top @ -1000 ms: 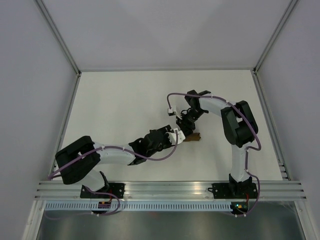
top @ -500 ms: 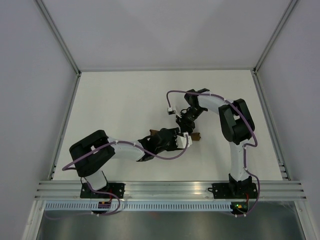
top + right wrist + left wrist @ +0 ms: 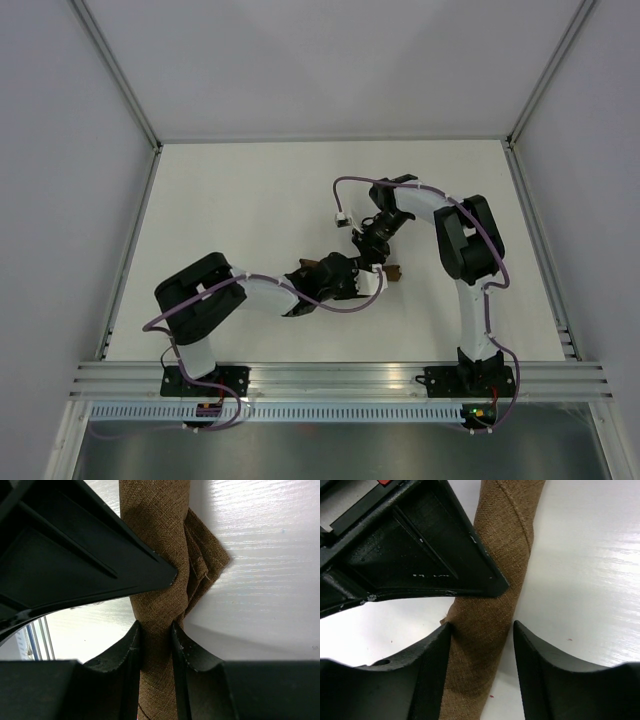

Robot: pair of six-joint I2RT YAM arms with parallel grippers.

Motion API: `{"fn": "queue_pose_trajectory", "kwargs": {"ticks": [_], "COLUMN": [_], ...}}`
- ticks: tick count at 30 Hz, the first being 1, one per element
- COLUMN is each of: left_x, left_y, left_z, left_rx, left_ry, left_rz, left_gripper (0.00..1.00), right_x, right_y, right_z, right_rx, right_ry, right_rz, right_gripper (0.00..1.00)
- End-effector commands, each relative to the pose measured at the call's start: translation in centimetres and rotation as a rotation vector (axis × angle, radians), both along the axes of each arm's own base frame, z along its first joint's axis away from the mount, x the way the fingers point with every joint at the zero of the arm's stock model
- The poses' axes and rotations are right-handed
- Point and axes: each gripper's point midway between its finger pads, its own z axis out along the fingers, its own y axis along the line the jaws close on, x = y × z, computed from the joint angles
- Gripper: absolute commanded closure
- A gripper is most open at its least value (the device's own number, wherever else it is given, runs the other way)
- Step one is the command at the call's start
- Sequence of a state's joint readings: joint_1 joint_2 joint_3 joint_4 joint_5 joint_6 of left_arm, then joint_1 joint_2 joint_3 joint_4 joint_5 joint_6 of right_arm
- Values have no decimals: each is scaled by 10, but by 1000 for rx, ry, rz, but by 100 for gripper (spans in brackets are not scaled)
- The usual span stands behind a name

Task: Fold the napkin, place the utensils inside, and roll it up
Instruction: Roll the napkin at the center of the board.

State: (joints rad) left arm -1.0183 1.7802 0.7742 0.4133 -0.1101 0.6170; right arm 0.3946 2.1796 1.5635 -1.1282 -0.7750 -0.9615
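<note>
The dark-brown napkin (image 3: 393, 272) lies rolled into a narrow tube on the white table, mostly hidden under both grippers in the top view. In the left wrist view the roll (image 3: 507, 525) runs between my left gripper's (image 3: 482, 626) open jaws; the left finger touches it and a gap shows at the right finger. In the right wrist view my right gripper (image 3: 155, 626) is shut on the roll (image 3: 155, 525), with folded corners sticking out to the right. In the top view the left gripper (image 3: 362, 281) and right gripper (image 3: 372, 250) sit close together. No knife is visible.
White table (image 3: 250, 200) with metal frame rails at the left (image 3: 135, 240) and right (image 3: 535, 240) edges. The other gripper's black body fills the upper left of each wrist view (image 3: 410, 545) (image 3: 65, 545). Purple cables loop off both arms.
My left arm has swung in, and its gripper came down over the roll beside the right gripper. The right gripper stayed in place and still holds the roll.
</note>
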Motion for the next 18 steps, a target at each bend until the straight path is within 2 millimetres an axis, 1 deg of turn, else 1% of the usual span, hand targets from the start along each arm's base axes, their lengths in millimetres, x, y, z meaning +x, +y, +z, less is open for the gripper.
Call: {"fn": "queue_pose_trajectory", "kwargs": {"ticks": [1,3,4,6,7,9,10,12,13,14,16,17,18], "left_x": [3,0,0,0,-4,-7,-7,-9,-9,-9,-6,-5,-4], "left_y": [-2,-1,2,0,2,0,1,1,2,3,4,4,5], "left_z": [-8,-13,-18,-19,-24,-26,-28,-30,-30,-32,-30,-30,-29], "left_rx": [38,55,68,72,90,92,99,100,99,98,70,64,55], "left_ry": [36,64,83,110,140,167,185,219,244,264,310,319,331], "left_rz": [-40,-49,-51,-52,-59,-70,-62,-57,-38,-30,8,18,27], "left_gripper": [45,50,53,60,66,72,77,82,84,85,88,89,89], "right_x": [8,7,9,9,11,13,16,20,26,29,41,46,55], "right_y": [-18,-18,-17,-16,-15,-15,-14,-12,-10,-9,-7,-7,-9], "right_z": [-34,-33,-31,-30,-27,-23,-21,-12,-3,2,21,27,35], "right_rx": [-76,-75,-69,-64,-60,-52,-46,-20,-6,6,41,55,76], "right_ry": [-44,-32,-35,-26,-23,-19,-26,-24,-37,-42,-56,-59,-75], "right_rz": [68,69,69,72,72,64,57,37,21,8,-50,-71,-106], "right_gripper": [75,74,73,71,68,63,54,44,37,35,29,28,28]}}
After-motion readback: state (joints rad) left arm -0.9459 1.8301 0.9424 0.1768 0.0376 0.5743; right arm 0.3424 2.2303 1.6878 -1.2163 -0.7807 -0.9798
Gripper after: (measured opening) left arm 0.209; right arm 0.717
